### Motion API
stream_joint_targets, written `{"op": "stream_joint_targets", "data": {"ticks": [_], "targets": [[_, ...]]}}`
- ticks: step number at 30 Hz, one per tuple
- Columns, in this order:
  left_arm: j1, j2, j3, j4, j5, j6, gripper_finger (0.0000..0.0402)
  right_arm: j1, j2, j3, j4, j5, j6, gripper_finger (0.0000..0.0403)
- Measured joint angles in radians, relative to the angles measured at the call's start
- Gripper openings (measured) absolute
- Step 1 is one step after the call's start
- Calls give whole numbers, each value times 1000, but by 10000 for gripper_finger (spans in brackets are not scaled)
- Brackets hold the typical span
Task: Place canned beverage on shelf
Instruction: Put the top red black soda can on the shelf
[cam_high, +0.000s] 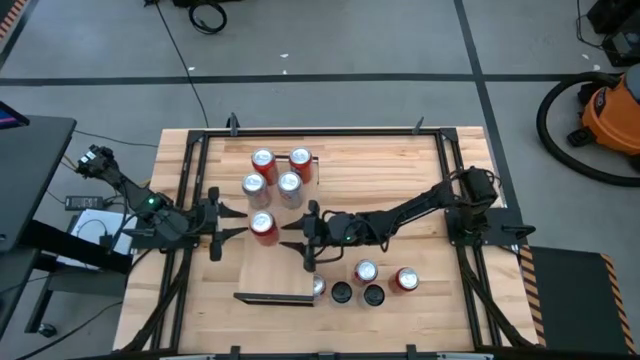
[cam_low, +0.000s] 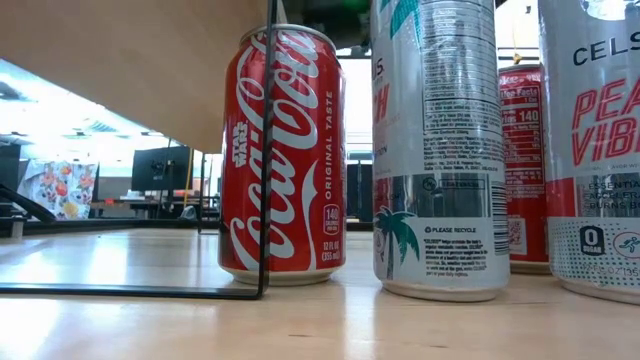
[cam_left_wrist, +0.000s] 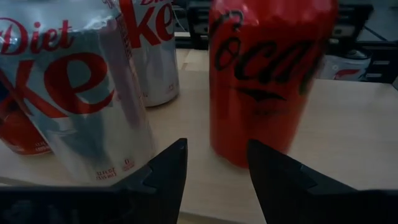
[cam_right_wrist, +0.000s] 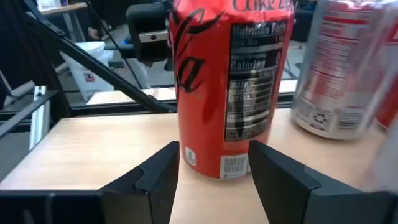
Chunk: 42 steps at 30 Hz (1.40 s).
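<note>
Pale plywood forms the shelf (cam_high: 276, 270), a flat board on a thin black wire frame, its long axis running up and down the high view at centre. We see the red can (cam_high: 263, 228), a smooth upright cylinder with black lettering, standing near the shelf's middle. The left gripper (cam_high: 232, 222) and right gripper (cam_high: 296, 238) flank it, both with jaws open. Four more cans (cam_high: 276, 174) stand above.

We see a grey floor (cam_high: 330, 40) crossed by dark tape lines (cam_high: 300, 77), a black cable (cam_high: 178, 50) trailing toward the counter's far edge, and an orange shop vacuum (cam_high: 612, 118) with a black hose beyond its right edge. Bright ceiling lights (cam_low: 20, 115) fill the room behind.
</note>
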Motion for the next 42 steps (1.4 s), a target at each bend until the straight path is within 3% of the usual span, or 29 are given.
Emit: {"op": "stream_joint_targets", "data": {"ticks": [10,17,23,33,42], "targets": [[0,0,0,-20,61,-11,178,19,56,71,-33,-13,-4,201],[0,0,0,-22,246,-2,178,30,56,71,-23,-110,-13,201],[0,32,0,59,321,-27,178,24,56,71,-18,-140,-21,201],[0,229,0,164,325,-82,178,20,55,71,-4,-143,-55,201],[0,253,0,191,267,-97,178,-13,55,71,3,-143,-56,201]]}}
